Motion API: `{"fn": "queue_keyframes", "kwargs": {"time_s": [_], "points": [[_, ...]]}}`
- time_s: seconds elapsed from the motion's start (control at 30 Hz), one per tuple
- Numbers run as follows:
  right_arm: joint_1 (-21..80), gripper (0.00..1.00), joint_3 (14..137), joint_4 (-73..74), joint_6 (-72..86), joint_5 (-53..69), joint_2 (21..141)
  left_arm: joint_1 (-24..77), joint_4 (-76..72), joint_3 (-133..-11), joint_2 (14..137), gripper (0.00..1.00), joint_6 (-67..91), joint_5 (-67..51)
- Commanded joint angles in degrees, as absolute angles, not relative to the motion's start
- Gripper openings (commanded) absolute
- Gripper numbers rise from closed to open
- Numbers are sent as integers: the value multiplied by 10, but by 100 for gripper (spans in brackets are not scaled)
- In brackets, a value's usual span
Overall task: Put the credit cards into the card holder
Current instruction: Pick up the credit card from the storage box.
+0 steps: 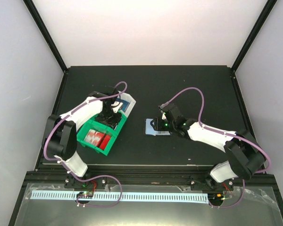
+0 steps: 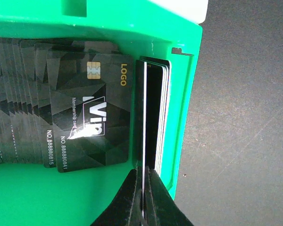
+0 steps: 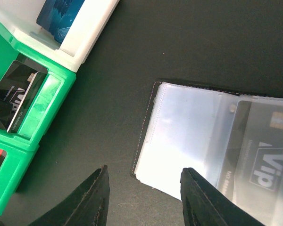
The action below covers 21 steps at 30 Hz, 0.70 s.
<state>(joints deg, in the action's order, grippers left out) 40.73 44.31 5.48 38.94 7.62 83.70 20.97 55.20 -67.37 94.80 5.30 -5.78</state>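
Left claw (image 2: 144,188), clamped on the edge of one upright black card (image 2: 145,117), could drag neighbouring cards (image 2: 162,117) out; right claw (image 3: 145,172) gapes over the card holder (image 3: 179,132).

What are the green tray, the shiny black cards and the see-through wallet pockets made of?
Green tray: looks like hard molded plastic, smooth and slightly glossy, with crisp molded edges.
Black cards: probably stiff plastic, with glossy print catching the light and a gold chip.
Card holder pockets: seemingly soft clear plastic film, shiny with glare, a card showing through, stitched along the edge.
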Motion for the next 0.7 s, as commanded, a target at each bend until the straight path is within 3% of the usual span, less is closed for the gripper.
{"fn": "queue_keyframes", "kwargs": {"time_s": [0.0,0.33,0.5,0.67], "points": [[405,44,444,45,392,66,840,213,569,-695,919,1,56,-50],[406,45,474,63,380,75,811,213,566,-709,828,2,92,61],[405,47,468,46,380,115,766,223,529,-691,756,2,86,-47],[405,60,419,-17,392,188,677,238,410,-636,663,2,123,-227]]}}
